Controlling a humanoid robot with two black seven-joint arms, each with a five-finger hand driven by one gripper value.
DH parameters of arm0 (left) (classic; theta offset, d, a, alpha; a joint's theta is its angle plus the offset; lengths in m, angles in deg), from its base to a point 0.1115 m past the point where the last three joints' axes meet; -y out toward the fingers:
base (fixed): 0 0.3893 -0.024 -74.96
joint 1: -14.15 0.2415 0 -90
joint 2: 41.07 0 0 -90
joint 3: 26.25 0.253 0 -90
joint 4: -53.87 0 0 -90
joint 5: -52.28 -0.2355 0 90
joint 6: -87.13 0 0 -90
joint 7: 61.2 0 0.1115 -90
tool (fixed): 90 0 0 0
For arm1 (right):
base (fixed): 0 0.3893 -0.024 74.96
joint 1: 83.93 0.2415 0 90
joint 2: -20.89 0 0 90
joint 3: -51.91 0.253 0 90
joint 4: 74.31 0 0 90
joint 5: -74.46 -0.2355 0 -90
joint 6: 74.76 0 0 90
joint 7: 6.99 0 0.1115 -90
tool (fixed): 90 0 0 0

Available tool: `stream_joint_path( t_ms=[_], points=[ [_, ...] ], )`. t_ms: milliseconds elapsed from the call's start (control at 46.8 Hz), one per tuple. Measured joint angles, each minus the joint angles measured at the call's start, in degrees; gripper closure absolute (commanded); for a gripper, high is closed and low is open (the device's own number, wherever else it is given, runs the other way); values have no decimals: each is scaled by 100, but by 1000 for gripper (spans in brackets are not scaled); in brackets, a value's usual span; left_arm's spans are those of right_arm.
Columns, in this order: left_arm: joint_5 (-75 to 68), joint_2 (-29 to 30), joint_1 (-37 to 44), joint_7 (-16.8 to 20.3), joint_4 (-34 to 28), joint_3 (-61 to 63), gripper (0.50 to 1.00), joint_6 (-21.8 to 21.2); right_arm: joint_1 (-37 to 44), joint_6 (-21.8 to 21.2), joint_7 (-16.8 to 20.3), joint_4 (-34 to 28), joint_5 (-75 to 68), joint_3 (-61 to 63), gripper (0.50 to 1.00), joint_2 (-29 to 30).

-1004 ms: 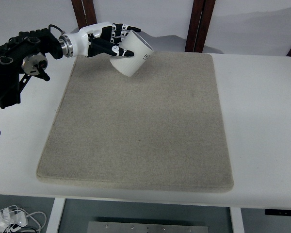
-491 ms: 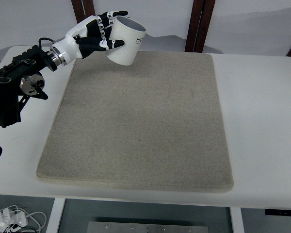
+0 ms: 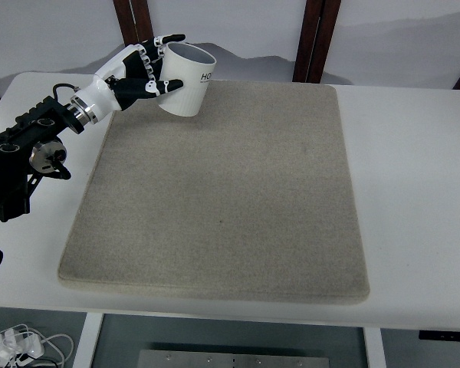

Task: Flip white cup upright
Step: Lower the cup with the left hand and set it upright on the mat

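White tabletop carries a grey mat; at its far-left corner the left hand clamps the white cup, mouth up and slightly tilted. Releasing too high could topple it.

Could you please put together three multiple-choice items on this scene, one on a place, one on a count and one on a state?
1. Where is the white cup?
A. above the far left corner of the mat
B. on the mat's near right corner
C. on the bare table, right of the mat

2. How many robot hands are in view?
A. none
B. one
C. two

3. How does the cup sit?
A. lying flat on its side
C. mouth down on the mat
B. mouth up, slightly tilted, held

Answers: 1 A, the cup is at the mat's top left in the picture. 2 B, only the left hand shows. 3 B, its open rim faces up and the fingers wrap its side.
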Motion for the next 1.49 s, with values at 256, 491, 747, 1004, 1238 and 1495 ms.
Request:
stream_joint_path(
  t_ms=[256, 491, 747, 1004, 1238, 1495],
  points=[
    [-11, -16, 68, 0, -15, 45, 1000, 0, 0, 0, 0, 2, 0, 0, 548, 0],
    [-11, -17, 307, 0, -18, -6, 1000, -102, 0, 0, 0, 0, 0, 0, 548, 0],
    [-10, -27, 516, 0, -11, -11, 1000, -124, 0, 0, -1, 2, 0, 0, 548, 0],
    [-8, -40, 529, 0, -9, -28, 1000, -138, 0, 0, 0, -1, 0, 0, 548, 0],
    [-9, -60, 527, 0, 4, -31, 1000, -282, 0, 0, -1, 1, 0, 0, 548, 0],
    [-12, -141, 527, 0, -3, 52, 1000, -450, 0, 0, -1, 3, 0, 0, 548, 0]
  ],
)
